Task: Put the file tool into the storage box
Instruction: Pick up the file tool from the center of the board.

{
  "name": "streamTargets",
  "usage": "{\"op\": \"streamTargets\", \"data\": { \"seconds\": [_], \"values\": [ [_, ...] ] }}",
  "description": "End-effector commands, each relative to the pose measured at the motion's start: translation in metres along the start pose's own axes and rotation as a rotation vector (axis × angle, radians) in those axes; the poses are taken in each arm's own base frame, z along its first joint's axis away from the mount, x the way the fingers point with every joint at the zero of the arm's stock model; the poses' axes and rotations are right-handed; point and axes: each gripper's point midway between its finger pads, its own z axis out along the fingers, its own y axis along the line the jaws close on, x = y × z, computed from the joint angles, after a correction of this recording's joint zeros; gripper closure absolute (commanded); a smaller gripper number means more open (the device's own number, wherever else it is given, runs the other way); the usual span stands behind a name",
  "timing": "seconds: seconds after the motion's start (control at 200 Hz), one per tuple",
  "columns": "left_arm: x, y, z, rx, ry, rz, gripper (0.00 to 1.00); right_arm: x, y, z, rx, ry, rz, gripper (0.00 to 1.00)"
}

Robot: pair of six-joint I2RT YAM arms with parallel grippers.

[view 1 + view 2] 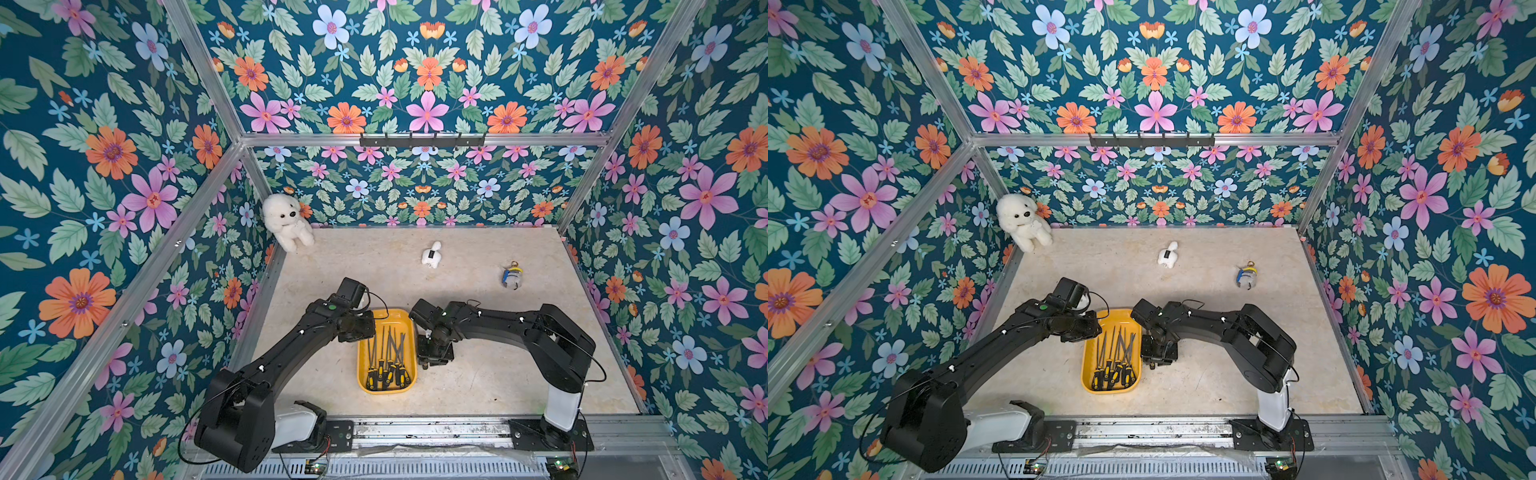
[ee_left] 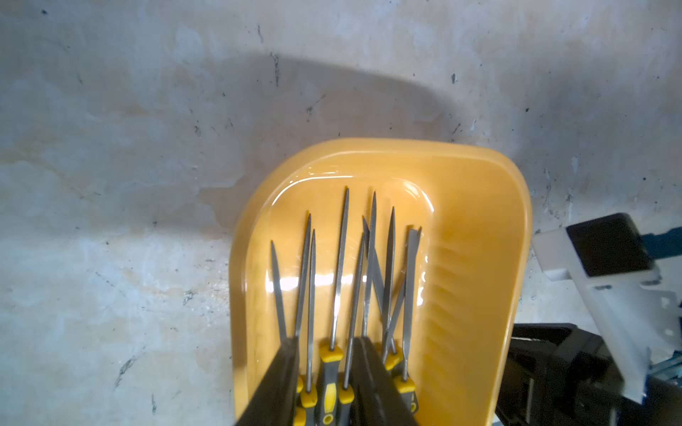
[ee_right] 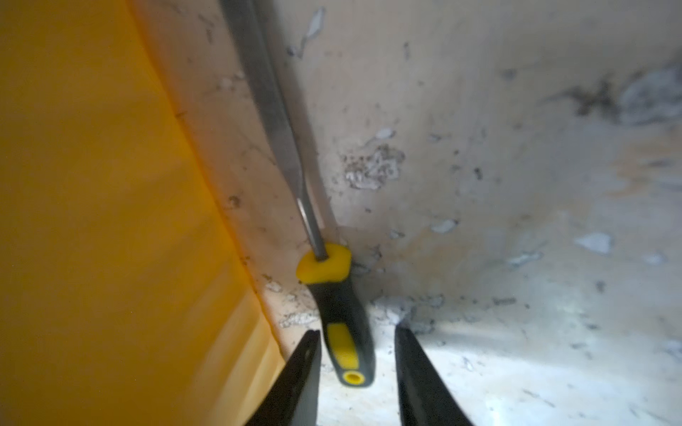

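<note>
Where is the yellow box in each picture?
Both top views: the yellow box sits low in the middle of the table.
Left wrist: just past the left gripper, with files inside.
Right wrist: a yellow wall beside the loose file.
Shared landmark: the beige table beneath it.

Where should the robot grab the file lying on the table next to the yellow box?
Probably by its thick black-and-yellow handle, coming down from above. The file lies flat on the table beside the storage box, and its metal blade looks too thin to pinch well. The right gripper is open around the handle, one finger on the box side.
</note>
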Motion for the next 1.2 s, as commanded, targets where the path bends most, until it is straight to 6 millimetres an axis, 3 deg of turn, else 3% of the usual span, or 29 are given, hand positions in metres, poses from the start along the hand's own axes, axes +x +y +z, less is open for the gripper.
{"op": "streamTargets", "data": {
  "seconds": [0.0, 0.35, 0.5, 0.59, 0.625, 0.745, 0.975, 1.195],
  "values": [
    [0.001, 0.002, -0.003, -0.008, 0.003, 0.003, 0.68, 0.009, -0.036, 0.0, 0.141, 0.012, 0.023, 0.67],
    [0.0, 0.002, -0.003, -0.002, 0.002, 0.001, 0.69, 0.019, -0.052, -0.002, 0.154, 0.013, 0.002, 0.89],
    [-0.006, -0.008, -0.011, 0.036, -0.014, -0.004, 0.68, 0.017, -0.052, -0.017, 0.133, -0.037, -0.038, 0.97],
    [-0.013, -0.023, -0.021, 0.093, -0.028, -0.013, 0.68, 0.017, -0.034, -0.036, 0.051, -0.089, -0.126, 0.97],
    [-0.017, -0.032, -0.025, 0.13, -0.034, -0.02, 0.64, 0.019, -0.023, -0.053, -0.002, -0.132, -0.178, 0.95],
    [-0.027, -0.057, -0.037, 0.243, -0.046, -0.052, 0.54, 0.03, -0.004, -0.077, -0.104, -0.185, -0.268, 0.9],
    [-0.039, -0.099, -0.048, 0.406, -0.058, -0.109, 0.5, 0.043, 0.016, -0.087, -0.242, -0.209, -0.303, 0.91],
    [-0.02, -0.134, -0.03, 0.425, -0.013, -0.08, 0.49, 0.043, 0.033, -0.083, -0.259, -0.195, -0.33, 0.92]
  ]
}}
